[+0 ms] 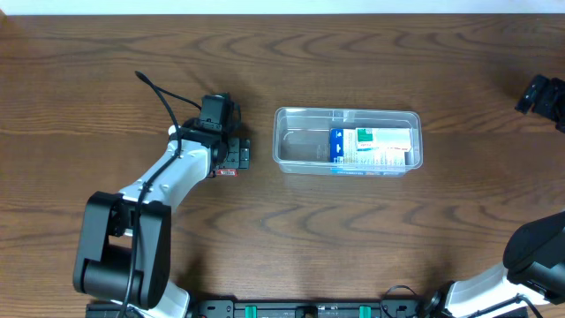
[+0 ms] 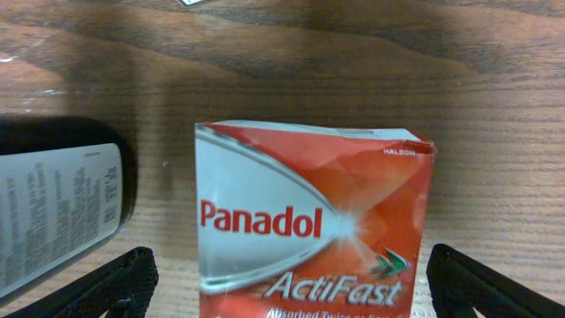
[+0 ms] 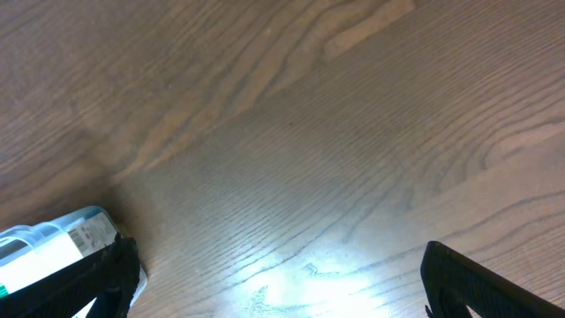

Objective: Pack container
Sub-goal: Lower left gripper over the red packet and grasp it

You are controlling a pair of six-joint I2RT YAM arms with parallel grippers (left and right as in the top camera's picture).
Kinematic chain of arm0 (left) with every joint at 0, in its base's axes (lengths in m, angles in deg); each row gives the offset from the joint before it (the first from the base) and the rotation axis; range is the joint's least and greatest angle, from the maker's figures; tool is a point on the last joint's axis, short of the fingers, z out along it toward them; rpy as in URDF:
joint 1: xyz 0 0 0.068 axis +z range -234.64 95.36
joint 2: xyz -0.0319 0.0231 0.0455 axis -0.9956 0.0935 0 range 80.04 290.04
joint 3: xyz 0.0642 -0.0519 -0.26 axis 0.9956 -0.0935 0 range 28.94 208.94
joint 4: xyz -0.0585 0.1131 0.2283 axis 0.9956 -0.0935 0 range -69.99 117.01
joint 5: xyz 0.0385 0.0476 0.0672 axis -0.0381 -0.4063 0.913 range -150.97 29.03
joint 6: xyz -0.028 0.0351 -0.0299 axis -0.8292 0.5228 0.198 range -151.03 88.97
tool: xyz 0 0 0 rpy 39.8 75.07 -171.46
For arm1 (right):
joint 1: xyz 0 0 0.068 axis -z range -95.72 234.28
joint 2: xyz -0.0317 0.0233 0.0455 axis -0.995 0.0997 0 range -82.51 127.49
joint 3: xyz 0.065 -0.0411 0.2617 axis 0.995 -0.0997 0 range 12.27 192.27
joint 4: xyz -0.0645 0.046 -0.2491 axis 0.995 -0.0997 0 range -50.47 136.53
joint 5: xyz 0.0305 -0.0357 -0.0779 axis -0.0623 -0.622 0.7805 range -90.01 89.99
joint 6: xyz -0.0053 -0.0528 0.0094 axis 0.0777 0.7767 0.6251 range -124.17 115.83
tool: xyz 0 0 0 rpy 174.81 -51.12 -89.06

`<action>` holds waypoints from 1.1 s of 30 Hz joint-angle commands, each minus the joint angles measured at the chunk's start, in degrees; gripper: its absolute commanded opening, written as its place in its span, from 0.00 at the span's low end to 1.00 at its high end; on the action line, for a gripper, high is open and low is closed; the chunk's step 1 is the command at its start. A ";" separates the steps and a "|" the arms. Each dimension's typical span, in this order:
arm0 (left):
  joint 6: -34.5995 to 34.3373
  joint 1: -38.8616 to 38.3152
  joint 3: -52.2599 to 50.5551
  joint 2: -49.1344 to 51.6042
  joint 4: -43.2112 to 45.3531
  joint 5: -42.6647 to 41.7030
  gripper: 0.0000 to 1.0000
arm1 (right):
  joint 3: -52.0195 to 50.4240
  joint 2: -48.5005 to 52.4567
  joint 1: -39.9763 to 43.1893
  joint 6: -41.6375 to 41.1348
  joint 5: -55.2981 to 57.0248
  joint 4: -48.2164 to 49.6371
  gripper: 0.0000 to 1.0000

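Observation:
The container (image 1: 347,141), a clear shallow plastic bin, sits at the table's middle with a white and green box (image 1: 371,147) on a blue and white one in its right half. My left gripper (image 1: 235,155) hovers left of it, open. In the left wrist view a red and silver Panadol ActiFast box (image 2: 309,221) lies flat between the fingers (image 2: 110,283) without touching them. A dark bottle with a white label (image 2: 53,212) lies just left of the box. My right gripper (image 1: 539,94) is at the far right edge, open over bare wood (image 3: 282,291). One corner of the container (image 3: 53,243) shows at its lower left.
Only a sliver of the red box (image 1: 227,172) shows under the left wrist in the overhead view. The left arm's base (image 1: 207,308) stands at the front left, the right arm's base (image 1: 530,265) at the front right. Brown wood table all around.

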 commanded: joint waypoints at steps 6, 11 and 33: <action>-0.52 -0.07 -0.28 0.92 1.55 -0.15 0.98 | 0.72 -0.90 0.17 -0.68 -0.17 -0.02 0.99; -0.52 -0.07 -0.28 2.49 2.47 -1.40 0.98 | 0.72 -0.90 0.17 -0.70 -0.17 -0.02 0.99; -0.52 -0.07 -0.02 1.57 2.43 -2.47 0.66 | 0.72 -0.90 0.17 -0.70 -0.17 -0.02 0.99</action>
